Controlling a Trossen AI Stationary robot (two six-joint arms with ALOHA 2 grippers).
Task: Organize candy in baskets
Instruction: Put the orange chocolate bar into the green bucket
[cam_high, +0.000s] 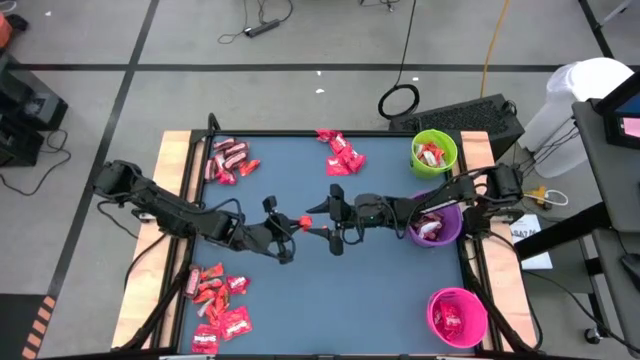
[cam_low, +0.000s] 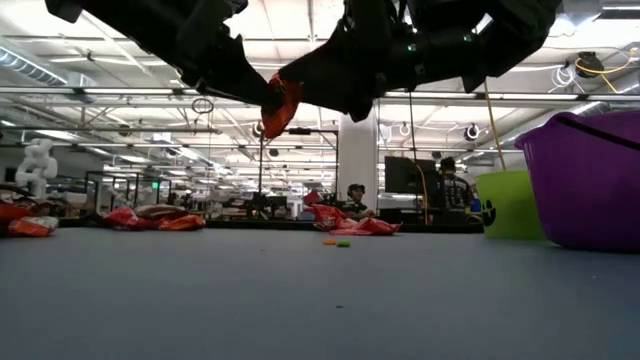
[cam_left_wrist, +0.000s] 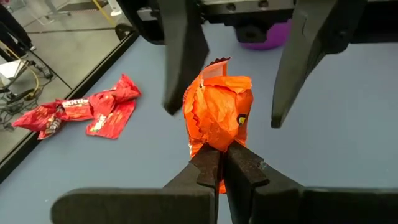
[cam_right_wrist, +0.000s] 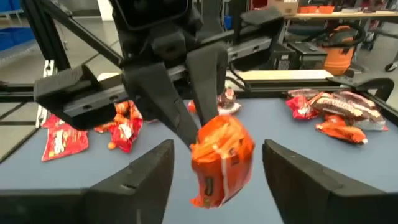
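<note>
My left gripper (cam_left_wrist: 222, 165) is shut on an orange-red candy wrapper (cam_left_wrist: 219, 112) and holds it up over the middle of the table (cam_high: 300, 290). My right gripper (cam_right_wrist: 217, 152) faces it from the table's right, open. Its two fingers (cam_left_wrist: 183, 62) stand on either side of the wrapper with a gap on each side in the right wrist view. Candy lies in three heaps: far left (cam_high: 228, 160), far middle (cam_high: 340, 152) and near left (cam_high: 215, 300). The lime green basket (cam_high: 433, 152), purple basket (cam_high: 436, 222) and pink basket (cam_high: 457, 316) stand along the right side, with candy inside. My left gripper pinches one end of the wrapper (cam_left_wrist: 210, 148) between its two fingers. The fingers come from the table's left, slanting a little downward. The rest of the crumpled wrapper sticks out past the fingertips toward my right gripper and hangs well clear of the table (cam_low: 283, 105).
A few tiny loose coloured dots (cam_low: 336, 242) lie on the table near the far middle heap. The right arm reaches over the purple basket (cam_low: 590, 180). Bare blue table lies between the heaps and the pink basket.
</note>
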